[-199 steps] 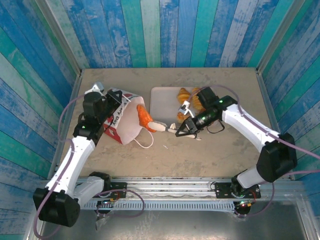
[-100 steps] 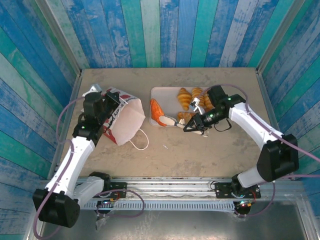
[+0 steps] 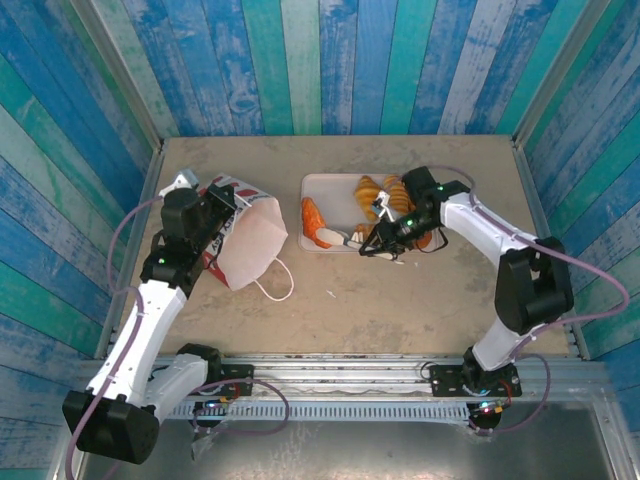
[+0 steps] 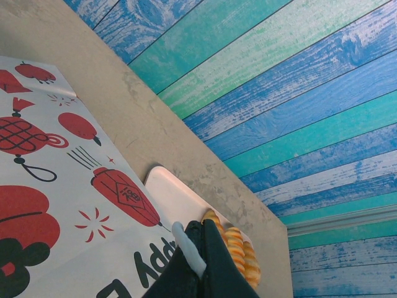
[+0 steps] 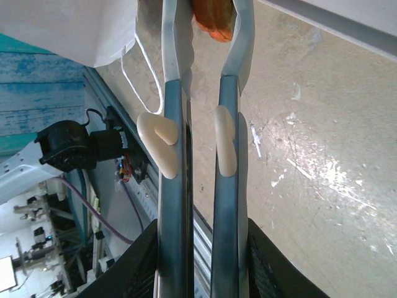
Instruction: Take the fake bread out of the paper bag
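The table (image 3: 400,300) carries the paper bag (image 3: 250,240) on the left, lying on its side with its mouth toward the pale pink tray (image 3: 335,195) just beside it. From above, what lies inside the bag cannot be told. The left wrist view gives its red lantern print (image 4: 62,217) up close, with the tray's corner (image 4: 170,192) beyond. Three croissants (image 3: 372,192) sit at the tray's far side. One orange-brown fake bread (image 3: 314,218) lies at its left end. The right wrist view shows the right gripper (image 5: 208,37) narrowly parted, its tips clasping that piece (image 5: 214,15). The left gripper (image 4: 197,261) is pinched tight on the bag's edge.
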You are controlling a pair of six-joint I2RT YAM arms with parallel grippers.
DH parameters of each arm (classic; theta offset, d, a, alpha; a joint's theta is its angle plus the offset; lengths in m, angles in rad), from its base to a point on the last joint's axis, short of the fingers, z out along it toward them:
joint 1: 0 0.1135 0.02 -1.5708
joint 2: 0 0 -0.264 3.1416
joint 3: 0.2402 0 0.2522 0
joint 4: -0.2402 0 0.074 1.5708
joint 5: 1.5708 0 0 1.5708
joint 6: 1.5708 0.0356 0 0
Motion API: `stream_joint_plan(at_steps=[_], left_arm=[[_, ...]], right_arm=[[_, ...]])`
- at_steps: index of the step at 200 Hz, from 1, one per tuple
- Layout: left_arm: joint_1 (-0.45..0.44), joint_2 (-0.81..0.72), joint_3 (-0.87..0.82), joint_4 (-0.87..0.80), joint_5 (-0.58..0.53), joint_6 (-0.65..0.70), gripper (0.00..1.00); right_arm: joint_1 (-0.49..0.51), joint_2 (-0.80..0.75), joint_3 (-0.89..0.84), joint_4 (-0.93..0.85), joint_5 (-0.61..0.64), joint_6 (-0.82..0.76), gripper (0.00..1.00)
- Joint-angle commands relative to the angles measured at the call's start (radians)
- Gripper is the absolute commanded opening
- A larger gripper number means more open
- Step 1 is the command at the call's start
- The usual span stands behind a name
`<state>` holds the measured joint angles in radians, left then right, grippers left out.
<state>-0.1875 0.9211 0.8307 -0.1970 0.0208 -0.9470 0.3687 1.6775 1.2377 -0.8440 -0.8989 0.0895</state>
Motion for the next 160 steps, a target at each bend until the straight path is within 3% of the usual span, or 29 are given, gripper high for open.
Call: stream_joint_plan(at_steps=[1, 35, 160], left_arm=[[-0.003, -0.025, -0.008, 0.002, 0.001, 0.01, 0.0], [-0.003, -0.026, -0.012, 0.008, 0.005, 0.008, 0.0], [-0.003, -0.022, -0.025, 0.028, 0.023, 0.007, 0.0]], right_arm=[[-0.007, 0.007, 0.027, 0.03, -0.118, -0.007, 0.33], [-0.007, 0.048, 0.013, 0.033, -0.149, 0.005, 0.33], [-0.055, 0.058, -0.004, 0.066, 0.007, 0.098, 0.4]])
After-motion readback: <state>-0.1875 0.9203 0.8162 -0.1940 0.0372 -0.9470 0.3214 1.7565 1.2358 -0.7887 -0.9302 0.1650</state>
